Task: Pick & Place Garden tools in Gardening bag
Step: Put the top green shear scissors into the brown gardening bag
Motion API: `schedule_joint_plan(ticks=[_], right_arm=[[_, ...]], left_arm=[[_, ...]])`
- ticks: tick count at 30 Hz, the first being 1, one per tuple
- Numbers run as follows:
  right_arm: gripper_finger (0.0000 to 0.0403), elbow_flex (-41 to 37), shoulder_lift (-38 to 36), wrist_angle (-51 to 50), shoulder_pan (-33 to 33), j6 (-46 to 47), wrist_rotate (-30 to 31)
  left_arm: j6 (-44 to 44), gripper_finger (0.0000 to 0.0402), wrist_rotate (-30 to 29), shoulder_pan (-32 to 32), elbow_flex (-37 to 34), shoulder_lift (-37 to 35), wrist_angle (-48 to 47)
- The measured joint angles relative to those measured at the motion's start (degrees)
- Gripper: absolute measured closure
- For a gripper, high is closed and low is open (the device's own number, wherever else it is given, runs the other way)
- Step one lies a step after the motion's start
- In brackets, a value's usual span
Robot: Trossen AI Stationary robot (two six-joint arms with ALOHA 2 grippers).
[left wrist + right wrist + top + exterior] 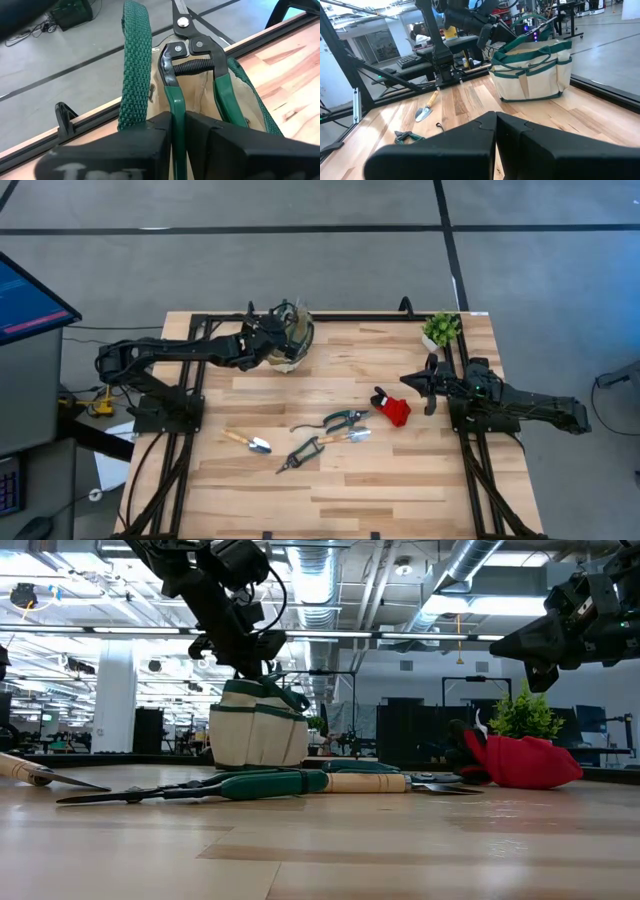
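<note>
Down at table level, nearest the front edge, lie the long green-handled shears (200, 787) and the small trowel (250, 443), flat on the wood. Both look rigid and light, so a pinch across the handle near its middle should carry them level. The trowel's rounded wooden grip could roll under the pads, so best to bite it square on.

A little further in sits a second pair of green clippers (345, 419), with a wood-handled tool (352, 436) just beside it. The red-and-black piece (392, 409) lies near them towards the right side (it looks soft, likely to fold when lifted, so grab a thick bunch).

The right gripper (431, 383) hangs above the table near that red piece, fingers pressed together on nothing, waiting.

Now to the far side: the left gripper (179, 131) is over the gardening bag (292, 338) at the back edge, jaws pinching one handle of the green-handled pruners (195, 65). The steel blades and spring end points up past the bag's rim. Smooth plastic handle, a narrow bite: it could swivel in the grip. The bag is soft fabric, its woven green strap (136, 60) flopping close alongside, so the mouth may sag. A small potted plant (441, 330) stands at the back right corner.
</note>
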Motion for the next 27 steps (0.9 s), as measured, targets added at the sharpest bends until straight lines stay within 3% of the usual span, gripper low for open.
schedule_joint_plan(ticks=[11, 27], right_arm=[[0.0403, 0.02, 0.07, -0.02, 0.00, 0.00, 0.00], [0.0403, 0.01, 0.81, -0.02, 0.00, 0.00, 0.00]], left_arm=[[-1.18, 0.0384, 0.18, -0.02, -0.11, 5.58, 0.86], [-5.97, 0.0384, 4.94, 0.63, -0.07, 5.92, -1.38]])
